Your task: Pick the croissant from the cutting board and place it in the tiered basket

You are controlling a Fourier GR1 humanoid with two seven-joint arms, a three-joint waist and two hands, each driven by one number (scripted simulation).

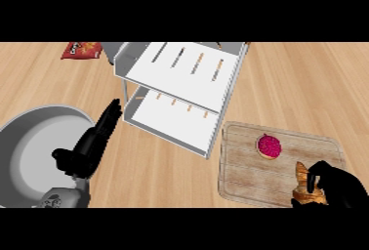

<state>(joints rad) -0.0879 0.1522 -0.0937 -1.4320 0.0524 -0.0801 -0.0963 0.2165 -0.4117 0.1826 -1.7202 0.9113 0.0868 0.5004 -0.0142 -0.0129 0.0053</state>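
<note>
Right robot hand (pixel 337 188) round croissant (pixel 305 184), board (pixel 245 171) edge.

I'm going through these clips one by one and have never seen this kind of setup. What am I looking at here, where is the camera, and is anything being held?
This is one picture taken from the robot's head, looking steeply down at a wooden counter. The two black shapes coming in from the bottom are its hands. The left robot hand is open, fingers straight, resting over a large grey pot and holding nothing. The right robot hand curls round a croissant at the near corner of a cutting board. A pink-topped donut also lies on that board. Behind stands a white tiered basket, where the croissant should go. A red snack bag lies at the far left.
</note>
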